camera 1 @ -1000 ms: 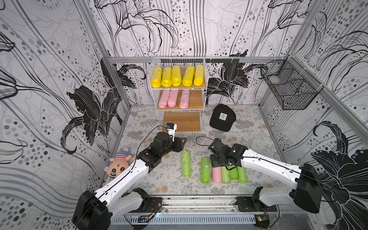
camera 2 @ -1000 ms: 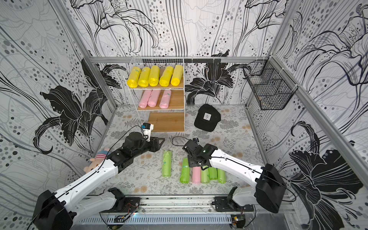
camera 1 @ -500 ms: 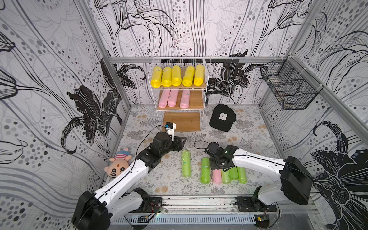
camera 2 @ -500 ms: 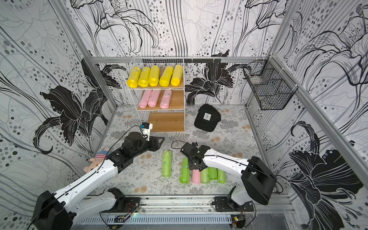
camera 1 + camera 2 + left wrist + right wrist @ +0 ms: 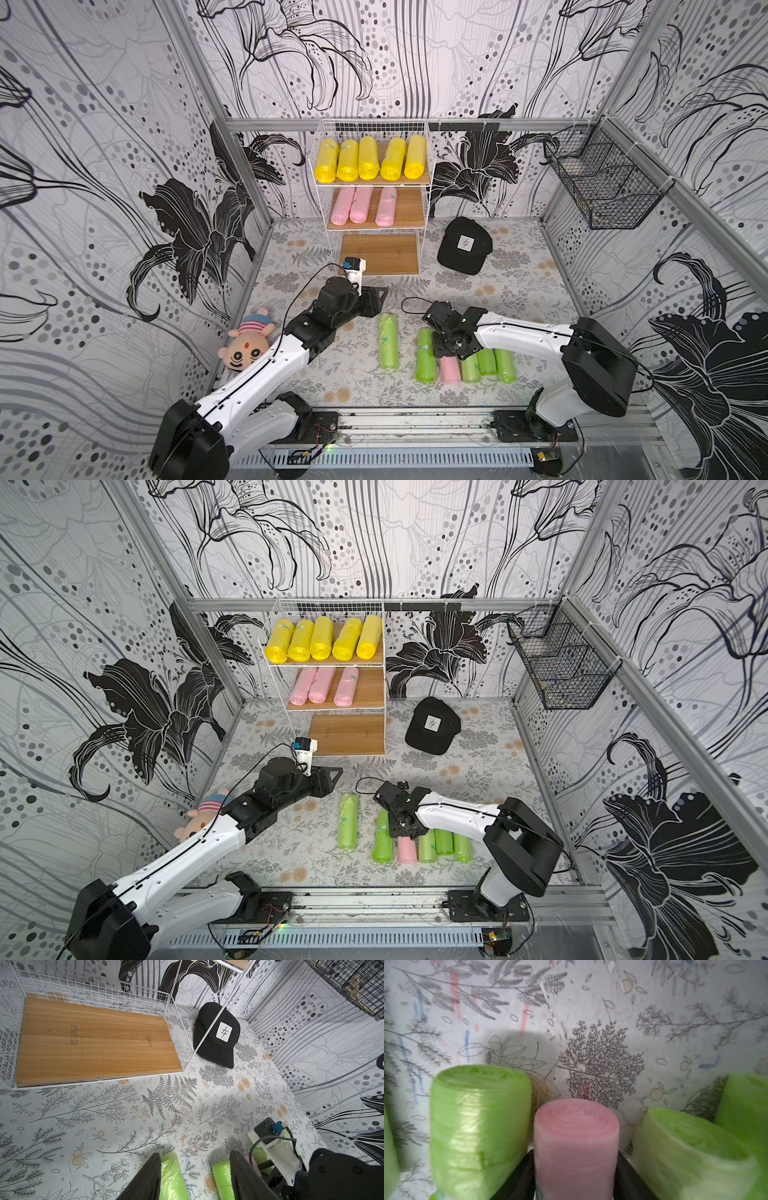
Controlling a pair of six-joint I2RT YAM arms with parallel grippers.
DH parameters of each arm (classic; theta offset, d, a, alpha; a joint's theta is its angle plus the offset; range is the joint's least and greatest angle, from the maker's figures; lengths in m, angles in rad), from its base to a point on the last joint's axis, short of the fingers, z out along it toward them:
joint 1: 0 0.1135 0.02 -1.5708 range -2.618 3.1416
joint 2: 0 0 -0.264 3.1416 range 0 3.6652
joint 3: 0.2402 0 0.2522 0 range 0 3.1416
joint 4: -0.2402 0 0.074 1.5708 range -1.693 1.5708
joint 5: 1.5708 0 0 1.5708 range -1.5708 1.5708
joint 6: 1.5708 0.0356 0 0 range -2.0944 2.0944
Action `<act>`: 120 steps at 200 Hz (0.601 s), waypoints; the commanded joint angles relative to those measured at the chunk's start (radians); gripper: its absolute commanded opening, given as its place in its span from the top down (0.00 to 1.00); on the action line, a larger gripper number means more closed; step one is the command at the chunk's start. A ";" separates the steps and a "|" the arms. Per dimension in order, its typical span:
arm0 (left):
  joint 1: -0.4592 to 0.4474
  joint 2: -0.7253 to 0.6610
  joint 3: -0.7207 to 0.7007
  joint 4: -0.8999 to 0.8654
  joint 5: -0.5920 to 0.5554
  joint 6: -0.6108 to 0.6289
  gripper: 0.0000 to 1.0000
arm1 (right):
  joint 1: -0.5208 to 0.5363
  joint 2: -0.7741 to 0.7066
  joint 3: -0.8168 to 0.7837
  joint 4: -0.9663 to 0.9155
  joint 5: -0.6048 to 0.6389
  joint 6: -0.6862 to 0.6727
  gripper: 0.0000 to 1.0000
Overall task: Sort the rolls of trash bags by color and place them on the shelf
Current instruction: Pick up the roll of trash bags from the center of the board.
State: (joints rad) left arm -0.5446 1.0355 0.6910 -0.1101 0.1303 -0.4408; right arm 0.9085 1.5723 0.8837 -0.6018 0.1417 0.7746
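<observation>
The shelf [image 5: 380, 253] stands at the back wall, with several yellow rolls [image 5: 370, 160] on its top board, three pink rolls [image 5: 359, 204] on the middle board and a bare bottom board. Near the table's front lie one pink roll [image 5: 450, 369] and several green rolls [image 5: 425, 360], one green roll [image 5: 387, 340] lying apart to the left. My right gripper [image 5: 576, 1167] is shut on the far end of the pink roll [image 5: 576, 1136], a finger pressed against each side. My left gripper [image 5: 195, 1167] hovers open in front of the shelf, holding nothing.
A black cap [image 5: 464, 245] lies right of the shelf. A plush toy [image 5: 247, 347] sits by the left wall beside my left arm. A black wire basket [image 5: 602, 183] hangs on the right wall. Green rolls [image 5: 479, 1122] flank the held pink roll closely.
My right gripper has shifted left over the row of rolls and closed on the pink roll. The left arm has not moved.
</observation>
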 commanded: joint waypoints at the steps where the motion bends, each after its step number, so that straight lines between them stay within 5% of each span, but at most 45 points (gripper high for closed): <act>1: -0.004 -0.027 0.000 0.023 -0.015 -0.006 0.45 | 0.001 0.041 0.013 -0.049 0.057 0.000 0.39; 25: -0.005 -0.036 0.003 0.015 -0.026 0.000 0.44 | 0.001 0.073 0.018 -0.022 0.050 -0.006 0.38; 53: -0.004 -0.033 -0.005 0.014 -0.034 0.001 0.44 | 0.001 0.048 -0.001 0.022 0.057 0.012 0.48; 120: -0.005 -0.044 -0.002 0.042 -0.021 -0.032 0.44 | -0.010 -0.273 -0.026 0.121 0.222 0.044 0.62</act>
State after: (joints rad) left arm -0.5446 1.0103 0.6910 -0.1127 0.1123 -0.4541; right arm 0.9062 1.4387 0.8524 -0.5407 0.2565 0.8005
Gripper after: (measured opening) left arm 0.561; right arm 0.473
